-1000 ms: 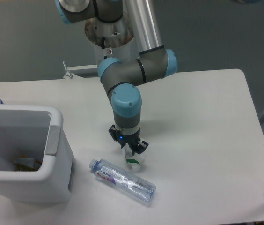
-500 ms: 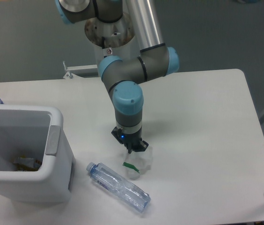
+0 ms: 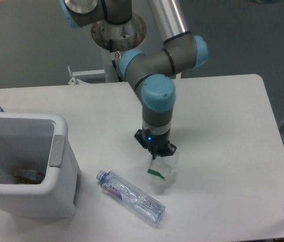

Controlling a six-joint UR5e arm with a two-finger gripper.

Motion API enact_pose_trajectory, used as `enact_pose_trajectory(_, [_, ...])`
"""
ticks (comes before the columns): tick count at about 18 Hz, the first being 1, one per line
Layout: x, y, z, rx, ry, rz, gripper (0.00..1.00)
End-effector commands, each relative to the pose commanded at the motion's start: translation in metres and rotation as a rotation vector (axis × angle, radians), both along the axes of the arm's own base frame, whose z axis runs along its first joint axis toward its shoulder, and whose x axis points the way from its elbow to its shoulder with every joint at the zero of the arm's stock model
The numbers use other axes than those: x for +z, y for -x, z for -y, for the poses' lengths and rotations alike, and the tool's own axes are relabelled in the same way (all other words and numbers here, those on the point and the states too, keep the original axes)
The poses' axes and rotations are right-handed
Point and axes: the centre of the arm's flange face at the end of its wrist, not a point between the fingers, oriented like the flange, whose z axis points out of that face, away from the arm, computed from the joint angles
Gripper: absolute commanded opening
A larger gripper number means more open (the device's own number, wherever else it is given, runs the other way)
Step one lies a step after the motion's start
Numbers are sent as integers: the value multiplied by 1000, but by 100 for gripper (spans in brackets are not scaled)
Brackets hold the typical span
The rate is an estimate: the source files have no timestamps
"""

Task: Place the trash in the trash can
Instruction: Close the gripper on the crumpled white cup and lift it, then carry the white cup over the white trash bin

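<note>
neither piece of trash is in the bin yet

a single robot arm reaches down over a white table [image 3: 222,116]. its gripper [image 3: 155,153] points straight down, and its tips meet the top edge of a crumpled white cup [image 3: 161,171], which shows a small green mark on the side. the fingers look drawn in narrow around the cup's rim and grip it. the cup sits directly beneath the gripper, held up off the table.

a clear crushed plastic bottle [image 3: 131,196] lies flat on the table, below and to the left of the gripper, close to the cup but not touching it. it has a blue cap and a red and blue label near its neck, and its body is dented and see-through.

the trash can [image 3: 56,156], a white rectangular bin with rounded corners and a grey panel on its rim, stands well to the left of the gripper. some scraps show at its bottom.

as a judgement, the task is at an early stage: the cup is already gripped and being lifted, and both pieces remain to be carried left and dropped in the bin.
</note>
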Motion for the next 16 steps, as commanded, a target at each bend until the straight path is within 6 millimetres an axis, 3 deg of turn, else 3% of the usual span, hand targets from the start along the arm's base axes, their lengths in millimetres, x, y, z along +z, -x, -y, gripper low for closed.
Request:
enact_pose_trajectory(4, [33, 19, 0, 29, -56, 4, 0])
enact_pose_trajectory(9, [109, 30, -7, 90, -238, 71, 0])
enact_pose_trajectory(11, [141, 23, -11, 125, -317, 95, 0])
enact_pose_trajectory(16, [194, -9, -21, 192, -456, 192, 0])
